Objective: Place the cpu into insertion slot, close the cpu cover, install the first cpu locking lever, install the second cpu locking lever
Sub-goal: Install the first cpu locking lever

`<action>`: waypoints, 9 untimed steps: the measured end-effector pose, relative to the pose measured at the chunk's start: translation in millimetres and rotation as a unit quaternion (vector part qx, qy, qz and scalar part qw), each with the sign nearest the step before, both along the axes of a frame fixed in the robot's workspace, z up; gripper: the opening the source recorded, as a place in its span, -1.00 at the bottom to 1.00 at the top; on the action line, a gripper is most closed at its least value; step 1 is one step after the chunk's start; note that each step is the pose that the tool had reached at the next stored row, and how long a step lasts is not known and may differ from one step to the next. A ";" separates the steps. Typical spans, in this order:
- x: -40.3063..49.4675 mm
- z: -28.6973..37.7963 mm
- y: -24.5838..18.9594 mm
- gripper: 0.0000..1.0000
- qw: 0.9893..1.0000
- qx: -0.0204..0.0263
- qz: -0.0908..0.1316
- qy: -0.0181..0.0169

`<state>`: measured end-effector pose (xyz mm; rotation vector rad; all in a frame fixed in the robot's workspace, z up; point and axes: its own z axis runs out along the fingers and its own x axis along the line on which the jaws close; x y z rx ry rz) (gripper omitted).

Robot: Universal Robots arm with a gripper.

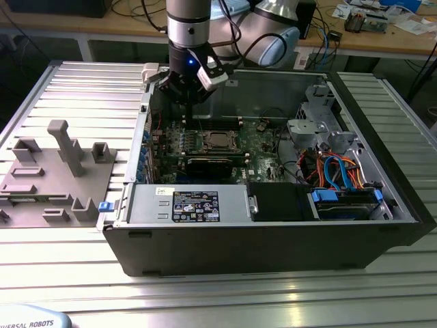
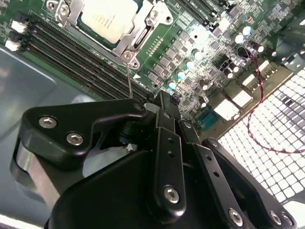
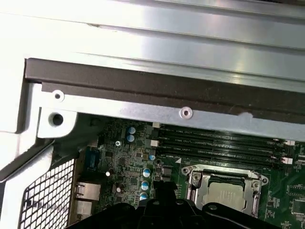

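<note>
1. The cpu [image 2: 108, 19] is already sitting in the slot [image 3: 224, 191], in the middle of the green board [image 1: 256, 140] inside the open case [image 1: 273, 239].
2. The cover [image 2: 138, 36] looks folded down flat around the chip, its silvery frame showing in both wrist views.
3. The gripper [image 2: 159, 102] hangs over the board just beside the socket, near the memory slots [image 2: 71, 52]. Fingers look pinched together with nothing in them.
4. A thin wire lever [image 2: 129, 81] sticks up by the socket's corner, right near the fingertips.

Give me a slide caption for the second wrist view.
End effector poised above the green circuit board, beside the chip seated under its closed metal cover.
</note>
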<state>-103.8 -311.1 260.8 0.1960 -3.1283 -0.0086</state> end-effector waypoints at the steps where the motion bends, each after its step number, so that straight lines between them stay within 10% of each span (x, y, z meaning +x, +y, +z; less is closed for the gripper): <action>1: 0.1 0.3 0.7 -0.79 1.000 0.001 0.000 0.000; 3: 0.7 5.4 2.5 -0.79 1.000 0.024 0.000 0.002; 4: 0.7 5.3 2.5 -0.79 1.000 0.024 0.000 0.002; 5: 18.9 5.2 2.5 -0.79 1.000 0.024 0.000 0.002; 9: 23.8 5.1 1.9 -0.79 1.000 0.024 -0.001 0.003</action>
